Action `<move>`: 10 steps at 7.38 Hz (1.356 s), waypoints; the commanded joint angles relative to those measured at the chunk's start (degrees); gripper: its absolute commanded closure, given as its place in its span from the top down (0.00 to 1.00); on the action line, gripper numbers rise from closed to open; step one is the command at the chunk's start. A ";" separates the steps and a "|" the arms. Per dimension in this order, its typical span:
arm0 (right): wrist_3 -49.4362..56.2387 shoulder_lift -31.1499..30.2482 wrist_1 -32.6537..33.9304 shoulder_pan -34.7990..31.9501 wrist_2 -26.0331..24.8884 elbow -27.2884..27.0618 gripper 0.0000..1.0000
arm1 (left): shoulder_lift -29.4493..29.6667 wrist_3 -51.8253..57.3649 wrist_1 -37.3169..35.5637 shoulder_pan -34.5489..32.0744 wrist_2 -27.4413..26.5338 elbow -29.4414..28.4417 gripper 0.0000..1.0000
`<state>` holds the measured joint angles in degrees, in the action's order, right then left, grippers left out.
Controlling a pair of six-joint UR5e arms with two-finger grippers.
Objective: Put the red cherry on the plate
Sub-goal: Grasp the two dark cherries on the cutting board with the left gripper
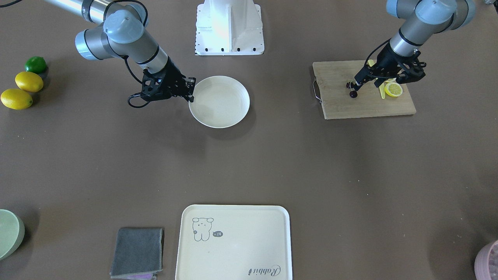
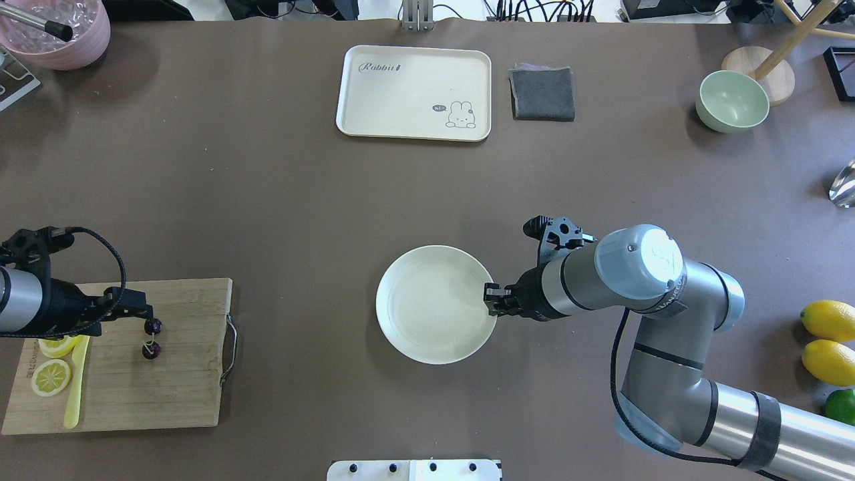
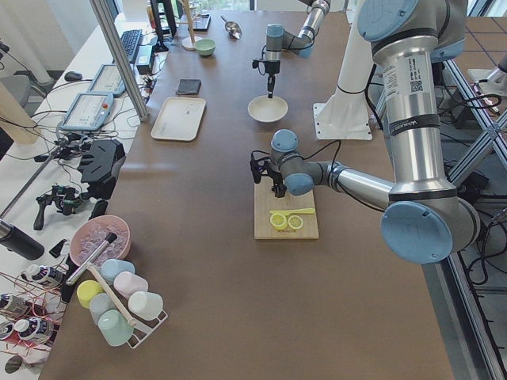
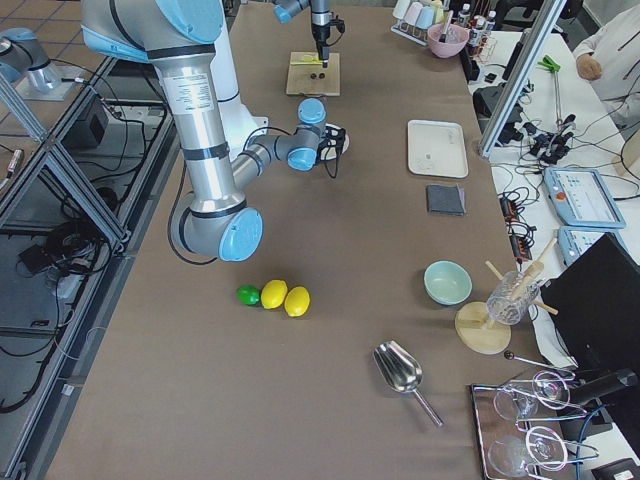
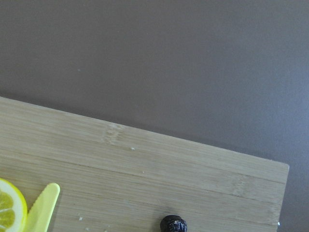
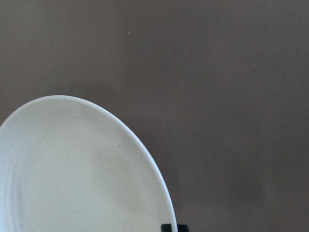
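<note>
A: So where's the red cherry (image 2: 151,351)?

B: On the cutting board (image 2: 167,394), by the open left hand (image 2: 145,316). The right hand (image 2: 493,300) sits at the plate (image 2: 427,307) rim, likely steadying it; its grip can't be told.

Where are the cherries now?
In the overhead view the red cherry is at the left, on the cutting board, at the tips of the left gripper, right of the lemon slices.

The near arm (image 4: 215,150) is reaching to a white plate (image 4: 344,142). The far arm (image 4: 318,22) is pointing down over a wooden board (image 4: 300,86), where small dark cherries (image 4: 314,73) are showing. Two lemons (image 4: 274,293) and a lime (image 4: 248,295) are lying together on the brown table (image 4: 330,330).
</note>
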<state>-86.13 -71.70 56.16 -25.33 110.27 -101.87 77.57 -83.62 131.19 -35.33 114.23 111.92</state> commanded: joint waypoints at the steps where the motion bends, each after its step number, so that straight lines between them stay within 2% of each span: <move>1: -0.09 0.59 0.00 1.33 -1.45 0.18 0.00 | 0.04 -0.23 -0.59 2.02 -1.63 -0.47 0.90; 3: 0.00 0.68 0.00 1.60 -1.55 0.18 0.00 | 1.18 -0.23 -0.68 2.63 -1.64 -1.44 0.86; 4: 0.00 0.85 0.00 1.86 -1.63 0.18 0.99 | 1.79 -0.23 -0.68 2.72 -1.64 -1.88 0.85; 5: 0.00 0.77 0.00 1.95 -2.24 0.18 1.00 | 3.02 -0.23 -0.76 2.73 -1.64 -2.92 0.84; 6: 0.09 0.77 0.00 1.96 -2.34 0.01 1.00 | 3.03 -0.23 -0.94 2.73 -1.64 -2.85 0.78; 8: 0.09 0.68 0.00 1.87 -2.34 -0.26 1.00 | 3.03 -0.23 -0.94 2.73 -1.64 -3.02 0.33; 9: 0.09 0.59 0.00 1.87 -2.34 -0.34 1.00 | 3.03 -0.23 -0.94 2.73 -1.64 -2.94 0.24; 10: 0.09 0.33 0.00 1.87 -2.34 -0.52 1.00 | 3.20 -0.23 -0.94 2.73 -1.55 -2.85 0.08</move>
<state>-86.05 -71.12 56.16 -23.45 107.94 -102.21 80.64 -83.85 130.26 -32.61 112.61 109.00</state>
